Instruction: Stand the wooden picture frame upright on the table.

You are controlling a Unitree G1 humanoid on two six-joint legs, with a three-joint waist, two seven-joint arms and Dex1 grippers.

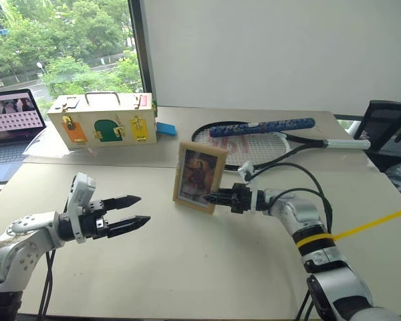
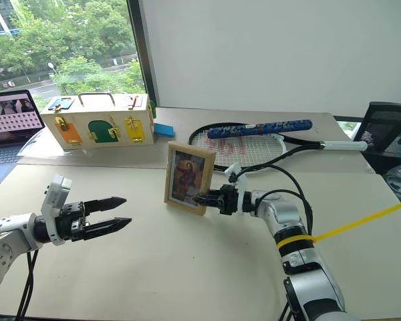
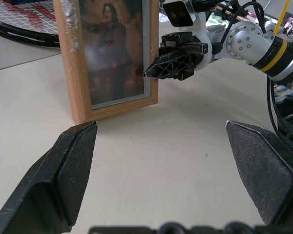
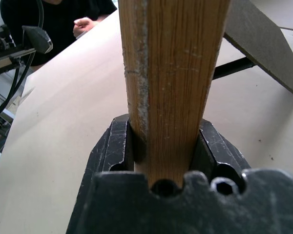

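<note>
A wooden box [image 1: 101, 120] with coloured latches stands shut at the far left of the worktop [image 1: 187, 267], so I cannot tell what is inside it. A small blue block [image 1: 166, 128] lies just beside its right end. A laptop [image 1: 10, 124] sits open at the left edge, and a racket [image 1: 267, 144] lies across the far part of the worktop behind the picture frame, with a blue-patterned tube [image 1: 262, 127] resting on its strings.

The picture frame [image 1: 199, 177] stands upright near the middle of the worktop, its portrait facing me and its bottom edge down on the surface. My right gripper [image 1: 210, 198] reaches in from the right, and its jaws are clamped on the frame's right-hand wooden edge, low down; in the right wrist view the wood sits squeezed between the two black fingers [image 4: 118, 146]. Behind the frame, the grey stand leg [image 4: 263, 44] juts out at a slant.

My left gripper [image 1: 139, 210] hangs above the worktop to the left of the frame, well apart from it, pointing towards it. Its jaws stand wide apart and hold nothing.

A person in dark clothing [image 4: 63, 14] sits beyond my left arm.
</note>
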